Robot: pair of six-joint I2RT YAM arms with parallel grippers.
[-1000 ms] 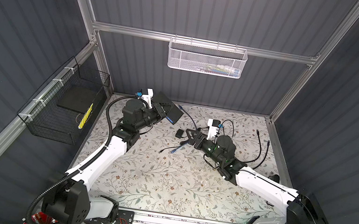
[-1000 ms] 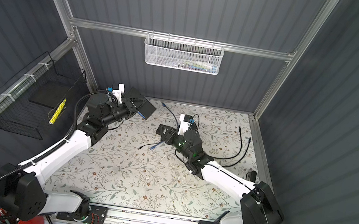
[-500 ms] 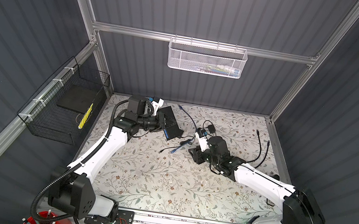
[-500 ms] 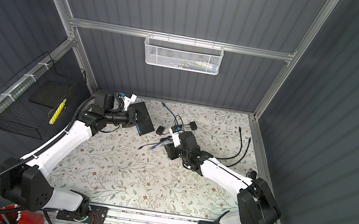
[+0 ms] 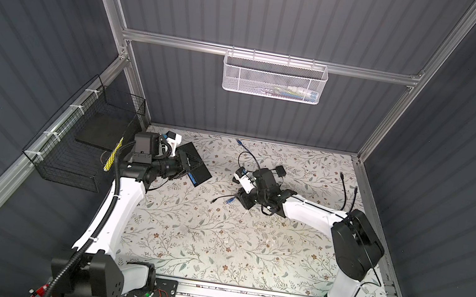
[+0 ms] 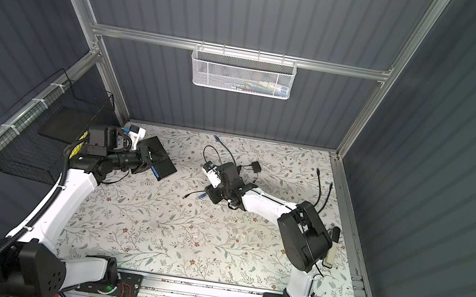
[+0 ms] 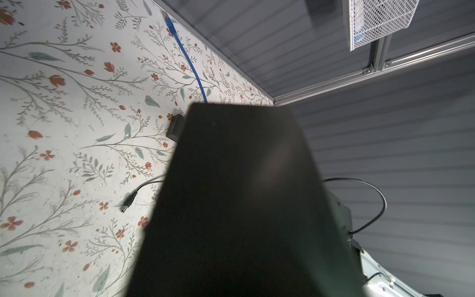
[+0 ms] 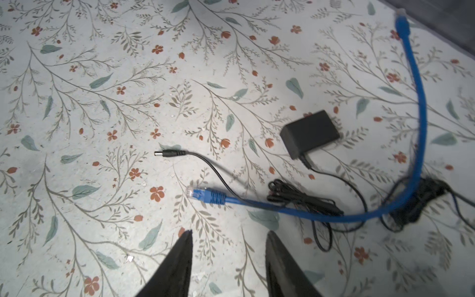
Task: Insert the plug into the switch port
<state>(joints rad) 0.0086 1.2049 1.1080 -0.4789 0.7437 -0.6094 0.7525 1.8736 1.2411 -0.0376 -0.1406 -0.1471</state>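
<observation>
My left gripper [image 5: 182, 163] is shut on the black switch [image 5: 195, 168], holding it tilted above the mat at the back left; its blue port face [image 5: 191, 177] looks toward the front left. The switch [image 7: 244, 205] fills the left wrist view and hides the jaws. A blue cable's clear-tipped plug [image 8: 203, 194] lies flat on the floral mat, seen in both top views [image 5: 229, 200] [image 6: 202, 195]. A black barrel plug [image 8: 167, 153] lies beside it. My right gripper [image 8: 228, 234] hangs open just short of the blue plug, touching nothing; it also shows from above [image 5: 244, 198].
A black power adapter [image 8: 309, 132] and its coiled wire [image 8: 303, 198] lie beyond the plugs. The blue cable's far end [image 5: 238, 141] rests near the back wall. Two black cables [image 5: 344, 190] lie at the right. A black wire basket [image 5: 85, 136] hangs on the left wall.
The left arm has lowered the switch and moved it left and frontward, its blue face still toward the front left. The right gripper has dropped low over the mat near the blue plug, its jaws slightly narrower.
</observation>
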